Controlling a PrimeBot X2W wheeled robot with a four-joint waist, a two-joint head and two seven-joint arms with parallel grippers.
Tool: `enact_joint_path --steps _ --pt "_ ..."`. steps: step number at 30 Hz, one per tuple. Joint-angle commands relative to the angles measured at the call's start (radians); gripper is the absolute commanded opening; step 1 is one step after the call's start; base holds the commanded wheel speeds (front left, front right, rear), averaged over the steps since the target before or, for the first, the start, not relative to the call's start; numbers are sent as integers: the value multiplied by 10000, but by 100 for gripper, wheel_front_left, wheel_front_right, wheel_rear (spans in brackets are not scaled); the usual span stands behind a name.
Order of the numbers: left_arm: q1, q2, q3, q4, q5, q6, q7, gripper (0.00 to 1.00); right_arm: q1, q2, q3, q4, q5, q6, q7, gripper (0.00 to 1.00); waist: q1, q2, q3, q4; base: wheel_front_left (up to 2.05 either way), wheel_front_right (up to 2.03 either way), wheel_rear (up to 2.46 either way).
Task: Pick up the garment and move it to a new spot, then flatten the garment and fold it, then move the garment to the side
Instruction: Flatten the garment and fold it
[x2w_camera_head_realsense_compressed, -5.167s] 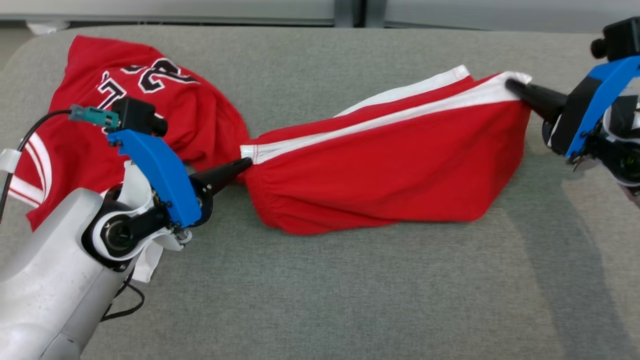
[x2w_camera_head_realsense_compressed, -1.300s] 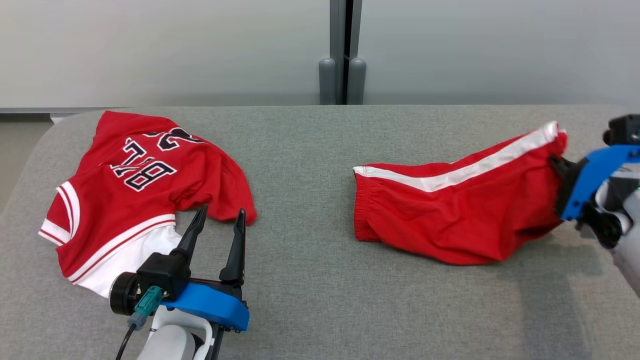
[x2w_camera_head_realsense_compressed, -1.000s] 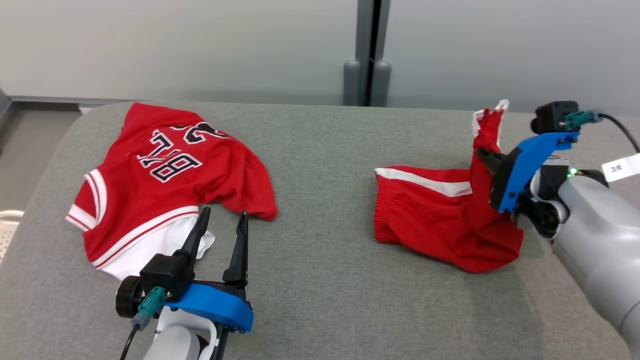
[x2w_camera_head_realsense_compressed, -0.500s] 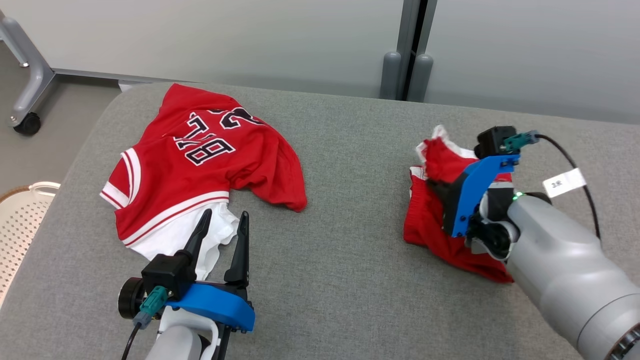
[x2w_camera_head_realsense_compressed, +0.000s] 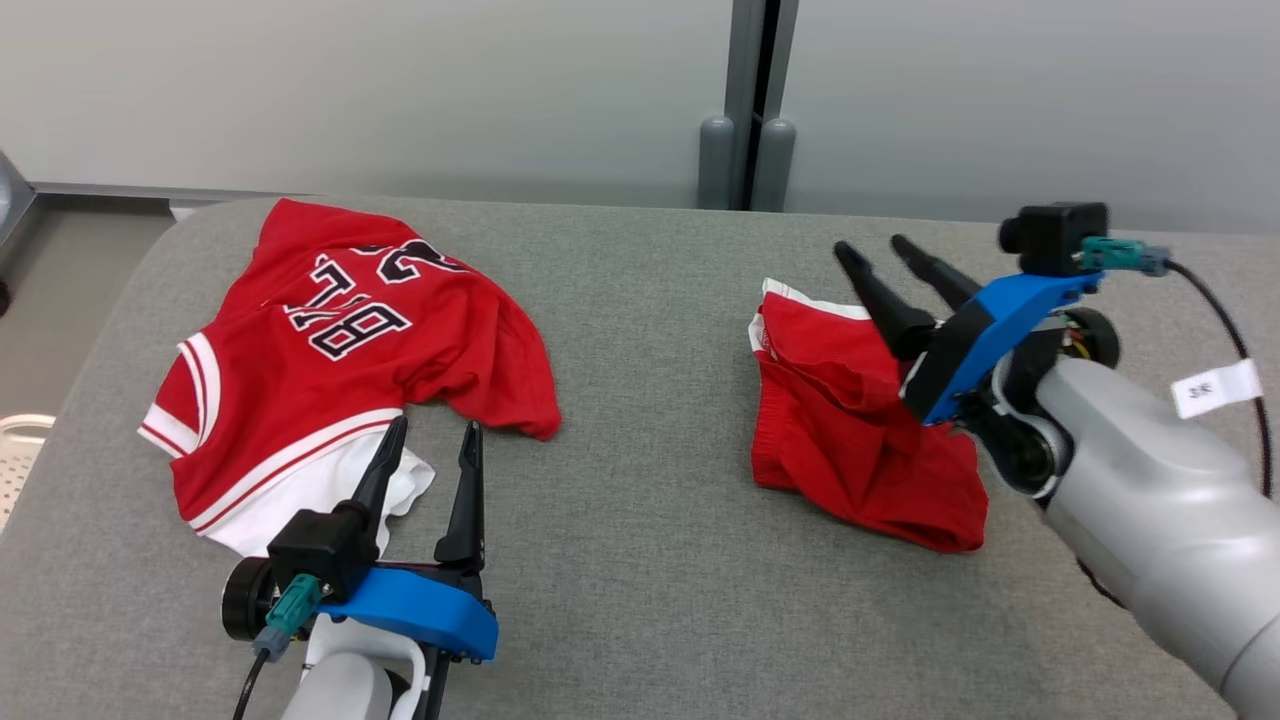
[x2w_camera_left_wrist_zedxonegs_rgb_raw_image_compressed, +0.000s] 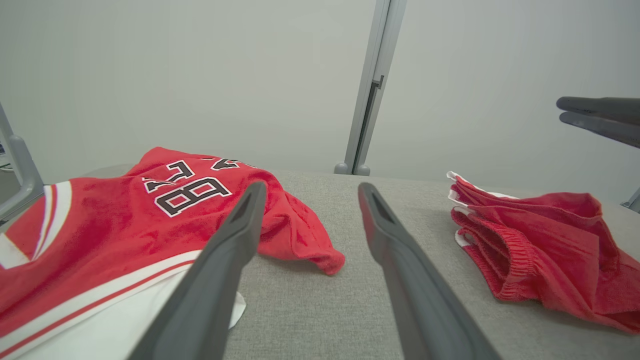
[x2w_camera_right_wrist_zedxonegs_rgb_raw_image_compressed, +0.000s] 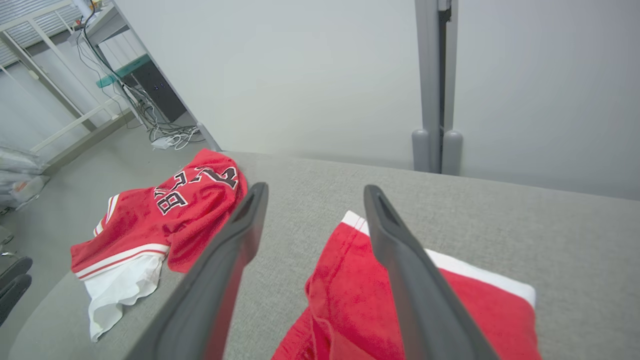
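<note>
Item: red shorts (x2w_camera_head_realsense_compressed: 850, 430), crumpled in a heap on the grey desk (x2w_camera_head_realsense_compressed: 640, 560), lay just beneath my right claw (x2w_camera_head_realsense_compressed: 868, 244), whose fingers stood spread and empty above the cloth. Their right edge was hidden behind my right forearm (x2w_camera_head_realsense_compressed: 1150, 500); the white stripe lay in view along the back edge. Also: red numbered jersey (x2w_camera_head_realsense_compressed: 340, 360), well apart to the left; my left claw (x2w_camera_head_realsense_compressed: 434, 425) was spread, empty, at its white hem.
</note>
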Motion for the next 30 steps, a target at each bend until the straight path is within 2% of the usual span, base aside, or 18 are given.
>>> enact_joint_path --steps 1,8,14,15,16,17,24,27,30 --pt "129 6 18 -55 64 -17 -47 100 209 -346 -100 -53 -70 1 -359 100 0 0 -75 -145 0 0 0" --pt "141 -58 97 -115 143 -72 -47 100 672 -1355 -669 442 -289 1 -897 100 0 0 -35 -375 0 0 0" --pt "74 -97 104 -54 179 -127 -47 100 1208 -1184 -1162 993 240 1 -872 100 0 0 34 -389 0 0 0" --pt "40 -101 90 -31 201 -135 -47 100 1274 -1109 -1255 1020 455 1 -731 78 0 0 52 -372 0 0 0" --pt "-7 -103 70 -6 213 -159 -47 100 1332 -1054 -1348 1033 696 1 -509 7 0 0 69 -337 0 0 0" --pt "-63 -105 35 28 223 -188 -47 100 1375 -1026 -1421 1084 909 1 -229 0 0 0 90 -287 0 0 0" --pt "-131 -128 22 189 235 -213 -47 100 1363 -604 -1637 1608 2286 2 2715 0 0 0 136 224 0 0 0" --pt "-7 -163 123 225 211 -199 -47 100 1690 -428 -1331 1134 2496 1 4005 0 0 0 96 467 0 0 0" --pt "48 -179 145 227 217 -209 -47 100 1808 -395 -1059 732 2358 2 4315 0 0 0 84 528 0 0 0"
